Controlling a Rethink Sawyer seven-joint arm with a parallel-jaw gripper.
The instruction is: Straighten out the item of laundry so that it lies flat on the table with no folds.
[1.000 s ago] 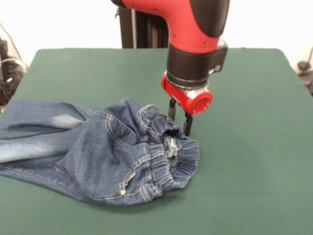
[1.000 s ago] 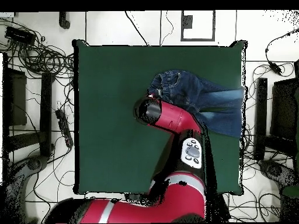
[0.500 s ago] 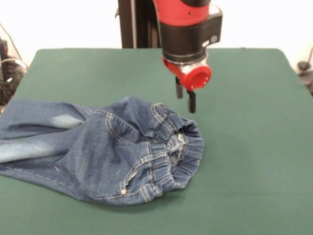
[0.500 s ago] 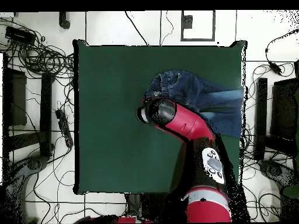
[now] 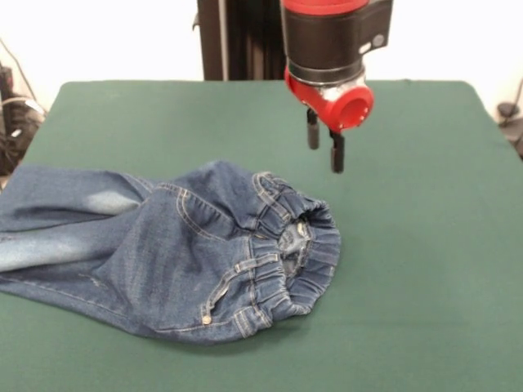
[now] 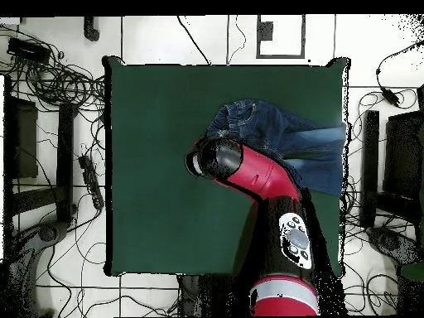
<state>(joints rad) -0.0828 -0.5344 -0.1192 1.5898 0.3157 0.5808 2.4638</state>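
Observation:
The small blue denim jeans [image 5: 172, 253] lie on the dark green table [image 5: 425, 245] at the left in the front view. Their legs run off to the left and the gathered waistband [image 5: 298, 253] is bunched and folded, with its opening facing right. In the overhead view the jeans [image 6: 281, 137] lie at the table's [image 6: 166, 166] upper right, partly under the arm. My gripper [image 5: 324, 151] hangs above the table, up and to the right of the waistband, apart from it. Its two black fingers [image 5: 337, 153] stand slightly apart and hold nothing.
The black pedestal [image 5: 237, 41] stands at the table's far side. Cables [image 6: 58, 83] and black stands [image 6: 368, 166] lie on the floor around the table in the overhead view.
My gripper rose off the jeans and moved up and to the right. The waistband shifted a little on the table.

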